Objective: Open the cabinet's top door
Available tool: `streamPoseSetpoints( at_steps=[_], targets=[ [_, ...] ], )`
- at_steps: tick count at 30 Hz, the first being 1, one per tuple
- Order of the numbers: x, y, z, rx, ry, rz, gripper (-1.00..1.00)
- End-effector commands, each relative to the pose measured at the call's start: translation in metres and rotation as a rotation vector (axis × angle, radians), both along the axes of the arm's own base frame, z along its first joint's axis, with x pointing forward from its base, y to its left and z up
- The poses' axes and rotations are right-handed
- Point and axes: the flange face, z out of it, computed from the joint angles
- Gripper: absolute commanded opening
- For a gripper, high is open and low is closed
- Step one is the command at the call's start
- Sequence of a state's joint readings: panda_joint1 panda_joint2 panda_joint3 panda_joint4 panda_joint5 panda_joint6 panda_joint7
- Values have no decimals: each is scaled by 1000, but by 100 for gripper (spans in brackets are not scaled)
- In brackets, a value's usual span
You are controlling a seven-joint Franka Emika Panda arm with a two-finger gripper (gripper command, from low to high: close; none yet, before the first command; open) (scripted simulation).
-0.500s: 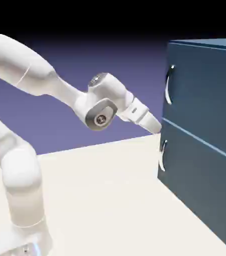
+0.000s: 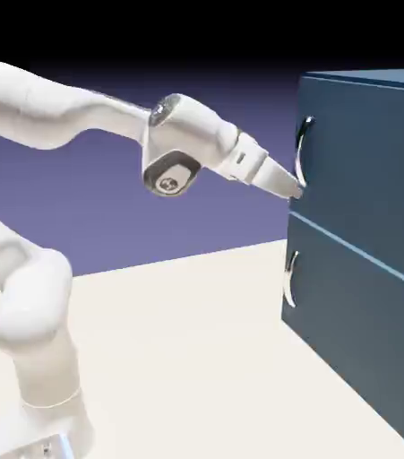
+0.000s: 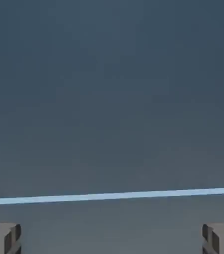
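No readable text, label, brand, number or sign anywhere in either view. Plain navy on the cabinet (image 2: 366,224) and its top door (image 2: 366,152), bare silver on the handles, unmarked white on the arm and gripper (image 2: 293,188). Only flat navy panel with one pale seam line in the hand view.

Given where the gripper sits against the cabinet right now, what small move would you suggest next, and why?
Probably a short lift along the top door, to bring the gripper up to the handle. In the exterior view the fingertips sit by the handle's lower end, just above the seam. The hand view shows only blue panel and that seam between the widely parted fingertips, with no handle between them yet.
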State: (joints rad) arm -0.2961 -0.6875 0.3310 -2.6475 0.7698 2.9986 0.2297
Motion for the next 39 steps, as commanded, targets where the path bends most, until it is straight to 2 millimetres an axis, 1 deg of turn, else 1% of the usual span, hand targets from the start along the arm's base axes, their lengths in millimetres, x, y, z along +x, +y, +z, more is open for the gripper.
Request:
streamPoseSetpoints(
  at_steps=[1, 6, 11, 16, 20, 25, 30, 34, 39],
  targets=[
    [-1, 0, 4, 2, -14, -3, 0],
    [-5, 6, 22, 8, -84, -11, 0],
    [-7, 15, 34, 9, -153, -14, 0],
    [-7, 29, 41, 7, -219, -12, 0],
    [-5, 42, 43, 3, -270, -7, 0],
    [2, 61, 40, -5, -330, 0, 0],
    [11, 81, 31, -14, -384, 8, 0],
    [22, 98, 19, -22, -423, 14, 0],
    [38, 119, 0, -32, -466, 18, 0]
  ],
)
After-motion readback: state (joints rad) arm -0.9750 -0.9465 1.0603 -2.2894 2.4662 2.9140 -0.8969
